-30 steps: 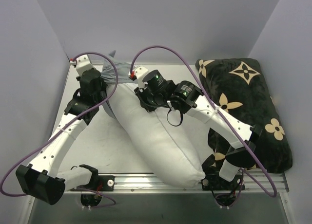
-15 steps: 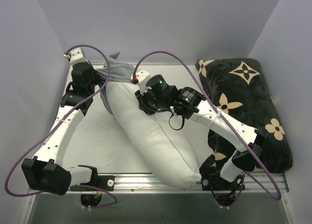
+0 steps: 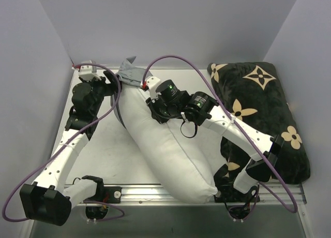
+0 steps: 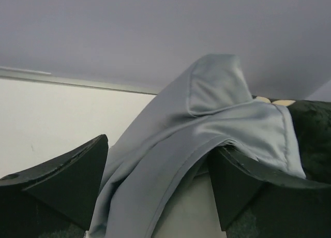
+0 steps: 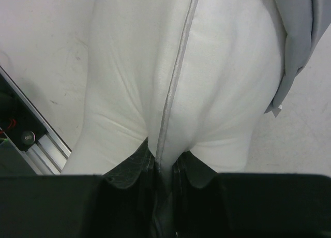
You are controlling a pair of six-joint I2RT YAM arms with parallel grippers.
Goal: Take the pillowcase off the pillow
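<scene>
The white pillow [image 3: 165, 145] lies diagonally on the table, from the far left towards the near rail. The grey pillowcase [image 3: 129, 75] is bunched over its far end. My left gripper [image 3: 111, 78] stands open beside that bunch. In the left wrist view the pillowcase [image 4: 207, 124] hangs loose between the spread fingers of my left gripper [image 4: 159, 147] and drapes over the right one. My right gripper [image 3: 154, 101] is shut on the pillow's upper part. In the right wrist view my right gripper [image 5: 163, 158] pinches the seam of the pillow [image 5: 207, 83], and a corner of the pillowcase [image 5: 297, 41] shows at the top right.
A black plush cushion with tan flower motifs [image 3: 264, 108] fills the right side of the table; its edge shows behind the left gripper's right finger [image 4: 310, 129]. Grey walls close in the back and both sides. A metal rail [image 3: 155, 190] runs along the near edge.
My left gripper has opened and let go of the pillowcase after pulling it to the left. The fabric has slackened against the pillow's far end. The right gripper keeps its hold.
</scene>
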